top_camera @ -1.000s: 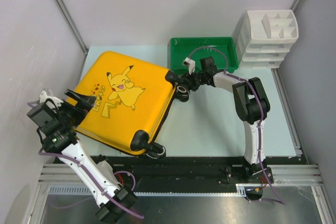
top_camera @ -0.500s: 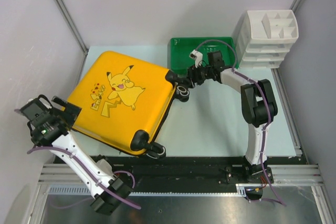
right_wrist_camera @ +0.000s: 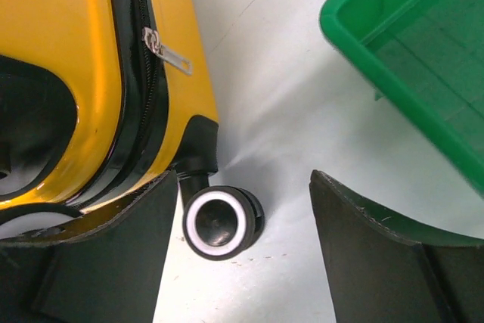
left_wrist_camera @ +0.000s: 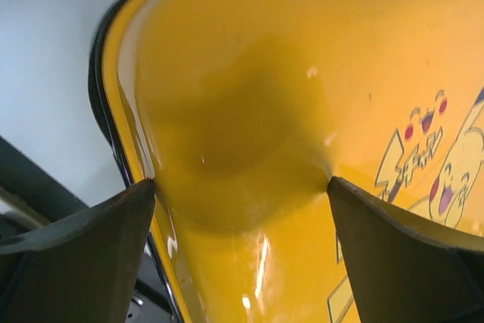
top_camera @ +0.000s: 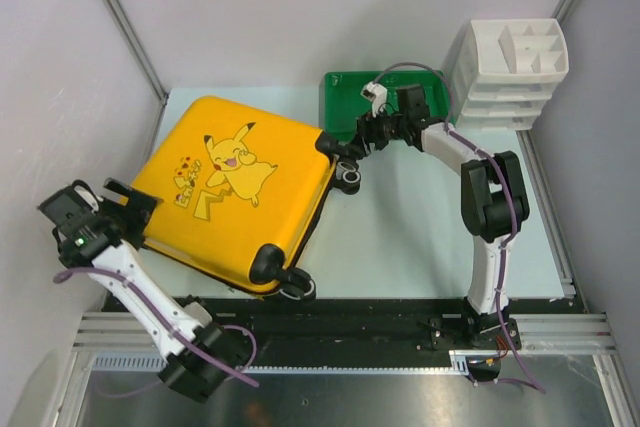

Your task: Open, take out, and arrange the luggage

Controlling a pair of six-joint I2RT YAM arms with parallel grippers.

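Luggage, a small yellow hard-shell suitcase, is lying flat on the left half of the pale counter with its printed face up and its black zipper band closed. It is carrying a laughing Pikachu cartoon; the small lettering beside the figure is too small to read. The case is sitting diagonally, its wheeled end pointing right and slightly near, its opposite end pointing left.

The left gripper is hanging over the left corner of the shell, its fingers spread wide with the yellow corner between them; whether they are touching it I cannot tell. The right gripper is hovering at the far right corner, fingers apart, a black-and-white wheel showing between them and a silver zipper pull just left of it.

A green plastic tray is sitting at the far edge, with stacked white compartmented organizers to its right. Grey panel walls are enclosing the counter.
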